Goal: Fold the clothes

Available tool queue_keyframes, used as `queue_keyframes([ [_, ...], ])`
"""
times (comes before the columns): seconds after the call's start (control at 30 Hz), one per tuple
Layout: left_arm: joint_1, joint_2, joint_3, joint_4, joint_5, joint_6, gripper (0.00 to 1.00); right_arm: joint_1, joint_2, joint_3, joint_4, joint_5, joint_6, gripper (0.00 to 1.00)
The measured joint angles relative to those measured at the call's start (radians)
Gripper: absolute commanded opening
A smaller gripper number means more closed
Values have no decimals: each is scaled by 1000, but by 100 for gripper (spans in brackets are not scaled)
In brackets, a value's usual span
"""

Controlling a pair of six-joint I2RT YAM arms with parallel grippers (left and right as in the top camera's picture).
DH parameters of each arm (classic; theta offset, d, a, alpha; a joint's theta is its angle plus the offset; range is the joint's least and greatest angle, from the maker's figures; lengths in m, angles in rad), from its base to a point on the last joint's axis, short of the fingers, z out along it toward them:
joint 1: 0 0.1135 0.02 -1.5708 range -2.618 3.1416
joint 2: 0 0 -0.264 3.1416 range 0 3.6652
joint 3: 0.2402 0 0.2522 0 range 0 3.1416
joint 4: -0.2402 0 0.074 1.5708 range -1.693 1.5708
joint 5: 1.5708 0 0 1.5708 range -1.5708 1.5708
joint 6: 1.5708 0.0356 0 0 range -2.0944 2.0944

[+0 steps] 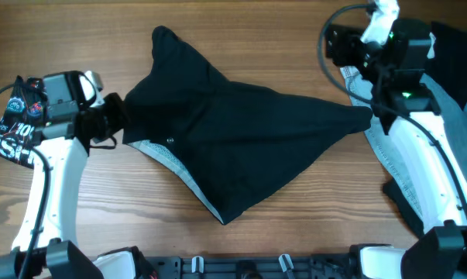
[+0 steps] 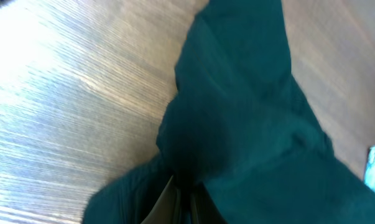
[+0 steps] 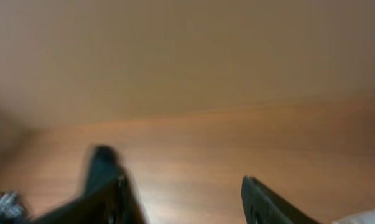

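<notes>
The large black garment (image 1: 241,132) lies spread across the middle of the wooden table. A strip of its pale mesh inner face with white trim (image 1: 167,159) shows along its lower left edge. My left gripper (image 1: 109,118) is at the garment's left edge, shut on a bunch of the fabric. In the left wrist view the cloth (image 2: 249,137) wraps round the closed jaws (image 2: 184,190). My right gripper (image 1: 340,45) is at the back right, beyond the garment's right tip, open and empty. In the blurred right wrist view its fingers (image 3: 181,183) stand wide apart over bare wood.
More clothes lie at the right edge under the right arm: pale mesh fabric (image 1: 396,167), a black piece (image 1: 450,39) and a light grey-blue piece (image 1: 465,93). The table's front edge carries the arm bases (image 1: 241,267).
</notes>
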Motion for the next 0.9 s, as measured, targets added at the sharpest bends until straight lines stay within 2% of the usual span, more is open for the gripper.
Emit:
queue_keyframes([
  [0.1, -65, 37, 0, -111, -2, 2, 4, 99, 56, 5, 55, -79, 4, 68],
  [0.23, -140, 112, 2, -342, -3, -2, 4, 229, 316, 13, 51, -143, -4, 73],
  [0.33, -206, 135, 2, -420, -2, 11, 4, 295, 463, 43, 73, -161, -5, 76],
  [0.47, -399, 135, 2, -411, -12, 66, 4, 390, 573, 98, 121, -169, -5, 78],
  [0.57, -440, 135, 2, -371, -81, 69, 4, 406, 594, 112, -8, -109, -14, 72],
  [0.6, -431, 135, 0, -343, -121, 59, 4, 396, 597, 114, -82, -61, -20, 70],
  [0.67, -360, 135, -6, -194, -197, 2, 4, 357, 599, 124, -183, 1, -27, 66],
  [0.8, -233, 148, -8, 237, -248, -70, 4, 229, 579, 162, -406, 68, -42, 62],
  [0.87, -223, 185, -6, 399, -237, -77, 4, 172, 567, 172, -514, 80, -43, 64],
  [0.9, -224, 240, -6, 518, -230, -85, 4, 152, 557, 184, -647, 126, 0, 65],
])
